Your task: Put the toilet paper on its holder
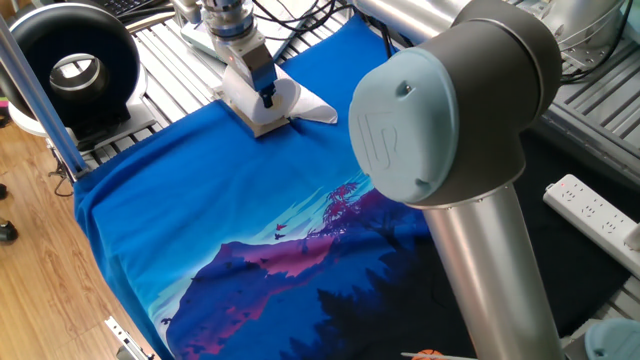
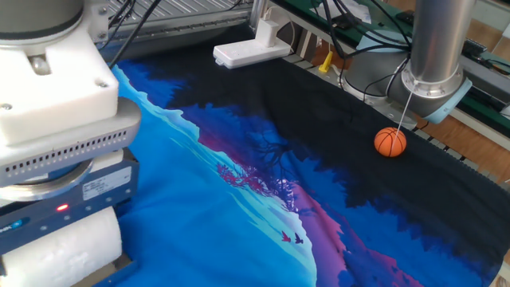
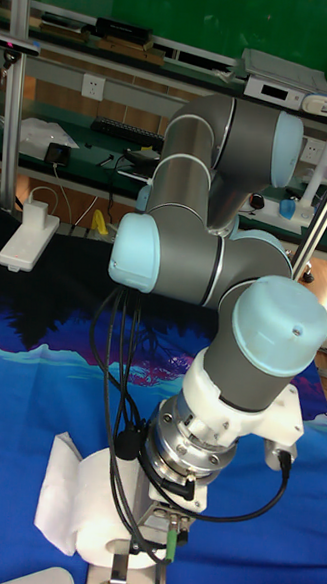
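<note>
The toilet paper (image 3: 100, 517) is a fat white roll low over the blue cloth, its loose sheet end (image 1: 312, 106) trailing to one side. My gripper (image 1: 262, 98) comes down on it from above and is shut on the roll. In the other fixed view the toilet paper (image 2: 62, 253) sits under the gripper's body at the bottom left. My gripper (image 3: 118, 582) shows as a silver metal piece right below the roll, with its plate (image 1: 265, 125) under the roll. The roll sits in my gripper.
An orange ball (image 2: 390, 142) lies on the dark part of the cloth near the arm's base. A white power strip (image 2: 249, 53) lies at the cloth's far edge. A black round device (image 1: 72, 68) stands beside the table. The arm's big elbow (image 1: 450, 110) blocks much of one fixed view.
</note>
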